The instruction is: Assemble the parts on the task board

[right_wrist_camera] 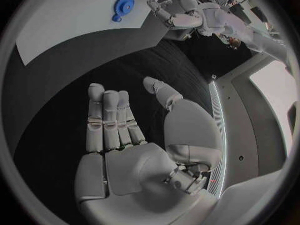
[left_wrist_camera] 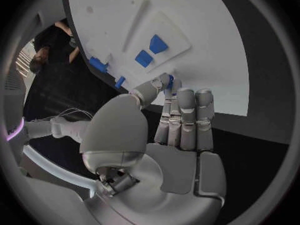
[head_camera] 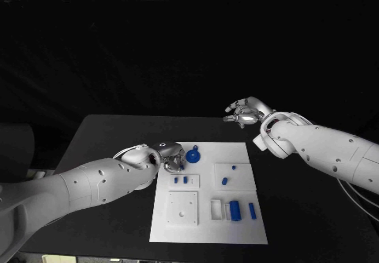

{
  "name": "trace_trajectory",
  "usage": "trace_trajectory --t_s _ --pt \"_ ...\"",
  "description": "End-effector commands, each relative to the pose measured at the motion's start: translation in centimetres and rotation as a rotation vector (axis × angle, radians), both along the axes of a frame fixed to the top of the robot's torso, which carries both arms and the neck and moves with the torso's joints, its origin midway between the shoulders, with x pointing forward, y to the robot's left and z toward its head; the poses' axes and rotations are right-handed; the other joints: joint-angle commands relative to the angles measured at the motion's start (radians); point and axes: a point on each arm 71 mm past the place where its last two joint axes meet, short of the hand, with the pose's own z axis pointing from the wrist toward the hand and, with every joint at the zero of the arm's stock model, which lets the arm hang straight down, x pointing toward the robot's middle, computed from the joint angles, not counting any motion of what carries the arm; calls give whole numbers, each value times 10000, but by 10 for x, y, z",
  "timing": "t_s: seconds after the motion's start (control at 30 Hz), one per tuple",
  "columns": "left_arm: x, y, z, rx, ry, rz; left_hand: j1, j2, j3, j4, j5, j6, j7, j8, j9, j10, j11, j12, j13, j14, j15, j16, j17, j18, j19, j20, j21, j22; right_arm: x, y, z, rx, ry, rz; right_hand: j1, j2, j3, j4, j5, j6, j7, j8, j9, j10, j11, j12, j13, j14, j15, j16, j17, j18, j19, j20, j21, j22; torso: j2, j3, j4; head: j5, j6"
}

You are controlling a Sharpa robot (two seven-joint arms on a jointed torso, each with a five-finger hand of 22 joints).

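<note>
The white task board (head_camera: 237,233) lies in the middle of the black table. My left hand (head_camera: 167,155) is down at the board's far left corner and pinches a small blue part (left_wrist_camera: 169,80) between thumb and fingertips. Just beside it a round blue part (head_camera: 193,157) lies on the board. Two small blue pieces (head_camera: 180,179) sit in a recess near the hand. More blue parts lie further right: a peg (head_camera: 234,166), a short piece (head_camera: 224,180) and two long bars (head_camera: 234,207). My right hand (head_camera: 247,113) hangs beyond the board's far right corner, holding nothing.
A raised white square plate (head_camera: 182,207) takes up the board's near left. Bare black table (head_camera: 110,131) runs along both sides of the board. The right wrist view shows the left hand (right_wrist_camera: 178,10) and the round blue part (right_wrist_camera: 123,6) across the table.
</note>
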Motion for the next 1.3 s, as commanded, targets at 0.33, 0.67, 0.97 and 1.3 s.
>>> trace_trajectory --t_s 0.33,0.67,0.97,1.3 --pt "-1 -1 -3 166 362 -45 -30 66 51 10 -62 19 73 36 -2 59 -1 -44 -4 -2 3 -26 -13 520 -36 -202 -55 -9 0 2 0 -38 -25 140 -12 34 -29 -21 -38 -23 69 35 12 39 -14 -5 -29 -21 -23 -23 -21 573 65 9 -62 15 -1 3 5 10 -15" --pt "-2 -3 -4 202 318 2 -77 19 13 21 -91 11 78 29 -8 63 2 -68 -13 -17 6 -30 -9 512 -39 -199 -59 0 -1 2 0 -36 -25 143 -10 36 -30 -22 -39 -24 69 36 12 39 -15 -1 -41 -21 -24 -22 -26 573 68 9 -68 17 1 3 0 13 -20" --pt "-4 -6 -4 144 290 -108 -73 33 18 27 -92 13 77 29 -10 71 1 -71 -15 -23 5 -34 -9 512 -40 -200 -63 1 -1 2 0 -36 -20 147 -8 37 -31 -24 -39 -24 69 37 11 40 -15 4 -54 -21 -24 -21 -31 573 71 9 -74 19 2 9 -1 9 -10" --pt "-5 -9 -3 94 265 -176 -56 35 24 22 -91 28 70 38 -8 98 -7 -68 -12 -27 -2 -34 -7 513 -41 -204 -68 3 -1 2 0 -41 -15 136 -6 37 -32 -26 -39 -24 69 38 11 40 -15 9 -65 -21 -24 -20 -35 573 73 9 -79 21 -1 3 2 -8 -16"
